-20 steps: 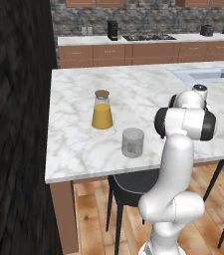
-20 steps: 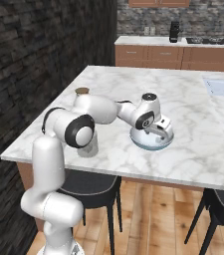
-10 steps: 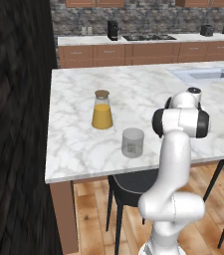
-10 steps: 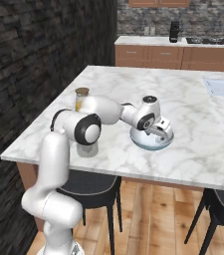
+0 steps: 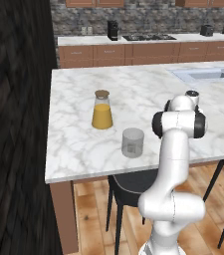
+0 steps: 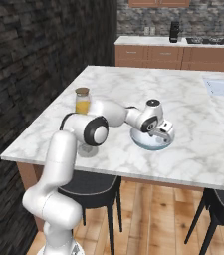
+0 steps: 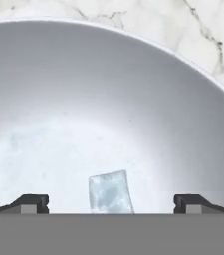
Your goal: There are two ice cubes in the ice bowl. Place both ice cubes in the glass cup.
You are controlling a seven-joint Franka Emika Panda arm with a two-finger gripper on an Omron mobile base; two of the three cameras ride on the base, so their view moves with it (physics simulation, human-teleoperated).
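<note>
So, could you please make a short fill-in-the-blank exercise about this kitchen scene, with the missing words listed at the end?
1. In the hand view, an ice cube lies inside the ice bowl, between the two tips of the ____ gripper.
2. The carafe with the cork top holds ____ juice.
3. The glass cup stands on the marble counter and has ____ ice in it.

Missing words: open; orange; no
</note>
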